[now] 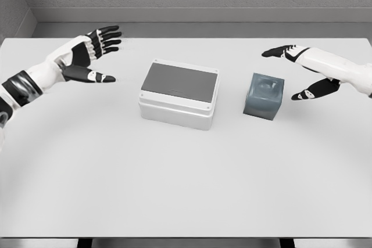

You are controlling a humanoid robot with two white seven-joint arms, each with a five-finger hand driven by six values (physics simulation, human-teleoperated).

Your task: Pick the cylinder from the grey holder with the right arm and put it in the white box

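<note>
Right hand [302, 71] hovering with fingers spread, grey holder [264, 96] sitting just beside its fingertips, white box [179, 93] lying further off, left hand [87, 56] hanging open

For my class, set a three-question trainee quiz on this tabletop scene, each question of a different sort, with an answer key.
1. True or false: the right robot hand already grips the grey holder.
2. Multiple choice: the white box lies where relative to the grey holder? A) on its left in the picture B) on its right C) stacked on top of it
3. Fill in: both robot hands, including the left robot hand, have their fingers ____ and hold nothing.

Key: 1. False, it hovers apart from the holder, to the holder's right. 2. A. 3. Open, or spread.
</note>
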